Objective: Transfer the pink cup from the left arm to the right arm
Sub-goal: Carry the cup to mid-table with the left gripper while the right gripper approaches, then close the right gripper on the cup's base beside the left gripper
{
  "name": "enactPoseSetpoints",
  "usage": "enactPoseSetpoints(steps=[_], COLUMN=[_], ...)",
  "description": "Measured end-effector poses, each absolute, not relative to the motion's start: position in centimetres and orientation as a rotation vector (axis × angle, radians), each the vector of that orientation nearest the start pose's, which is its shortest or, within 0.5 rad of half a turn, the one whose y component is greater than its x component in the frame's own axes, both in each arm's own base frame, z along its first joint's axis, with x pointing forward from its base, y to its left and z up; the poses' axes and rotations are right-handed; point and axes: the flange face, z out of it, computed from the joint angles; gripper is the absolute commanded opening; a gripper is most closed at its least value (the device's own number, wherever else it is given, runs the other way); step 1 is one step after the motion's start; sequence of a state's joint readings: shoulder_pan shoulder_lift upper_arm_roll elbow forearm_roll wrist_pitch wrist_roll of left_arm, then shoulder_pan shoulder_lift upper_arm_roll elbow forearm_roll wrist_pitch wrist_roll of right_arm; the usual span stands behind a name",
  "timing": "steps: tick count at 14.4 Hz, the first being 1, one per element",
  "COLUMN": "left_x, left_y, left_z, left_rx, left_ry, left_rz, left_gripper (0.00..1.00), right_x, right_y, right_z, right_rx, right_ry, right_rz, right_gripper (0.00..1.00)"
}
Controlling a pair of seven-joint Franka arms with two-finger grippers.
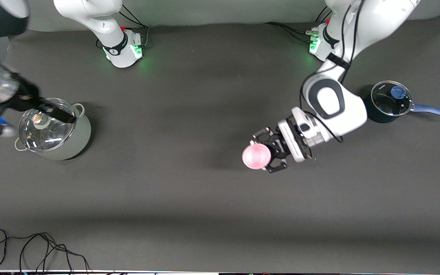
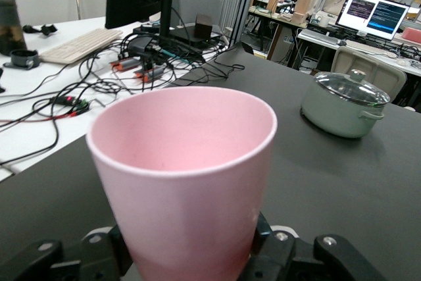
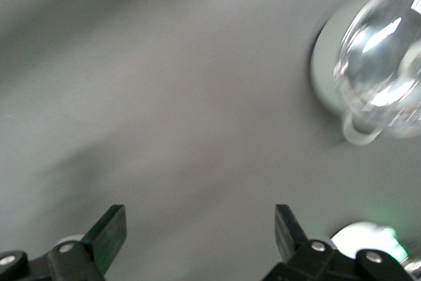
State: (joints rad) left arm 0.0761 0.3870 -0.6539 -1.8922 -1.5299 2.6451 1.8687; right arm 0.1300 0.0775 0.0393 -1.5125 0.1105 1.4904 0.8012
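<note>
The pink cup (image 1: 256, 156) is held upright above the middle of the table by my left gripper (image 1: 264, 152), whose chunky black claw is shut on the cup's lower part. In the left wrist view the cup (image 2: 184, 162) fills the middle, its open mouth facing up, with the left gripper (image 2: 191, 258) clamped round its base. My right gripper (image 1: 61, 114) hangs over the glass lid of the pale-green pot at the right arm's end of the table. In the right wrist view the right gripper (image 3: 197, 228) is open and empty, its fingers (image 3: 108, 231) wide apart above bare table.
A pale-green pot with a glass lid (image 1: 52, 130) stands at the right arm's end; it also shows in the left wrist view (image 2: 345, 103) and the right wrist view (image 3: 368, 64). A dark blue-handled saucepan (image 1: 390, 101) stands at the left arm's end. Black cables (image 1: 36, 248) lie at the near edge.
</note>
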Motion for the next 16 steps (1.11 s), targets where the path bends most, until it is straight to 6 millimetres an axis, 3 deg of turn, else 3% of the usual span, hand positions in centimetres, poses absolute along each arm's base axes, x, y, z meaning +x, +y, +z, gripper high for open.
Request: enactPoseSetpoints(steps=[5,9,12,16], left_x=[50.3,45.9,44.7,44.7], left_y=[-37.3,-41.4,-42.4,-42.3], left_z=[41.3,43.8,44.4,44.3], left_rx=[1.906,1.909,1.905,1.908], left_ry=[-1.164,-1.182,-1.184,-1.179], left_rz=[1.101,1.122,1.123,1.121], left_gripper=[0.38,0.38,0.38,0.39], right_x=[55.9,56.7,56.3,52.0], right_y=[18.4,24.2,27.7,35.4], right_z=[58.6,59.4,60.6,61.8], right_rx=[-2.738,-2.504,-2.484,-2.546], right_ry=[1.325,1.553,1.505,1.385], right_rz=[0.302,0.364,0.356,0.367], right_gripper=[1.0,1.0,1.0,1.0])
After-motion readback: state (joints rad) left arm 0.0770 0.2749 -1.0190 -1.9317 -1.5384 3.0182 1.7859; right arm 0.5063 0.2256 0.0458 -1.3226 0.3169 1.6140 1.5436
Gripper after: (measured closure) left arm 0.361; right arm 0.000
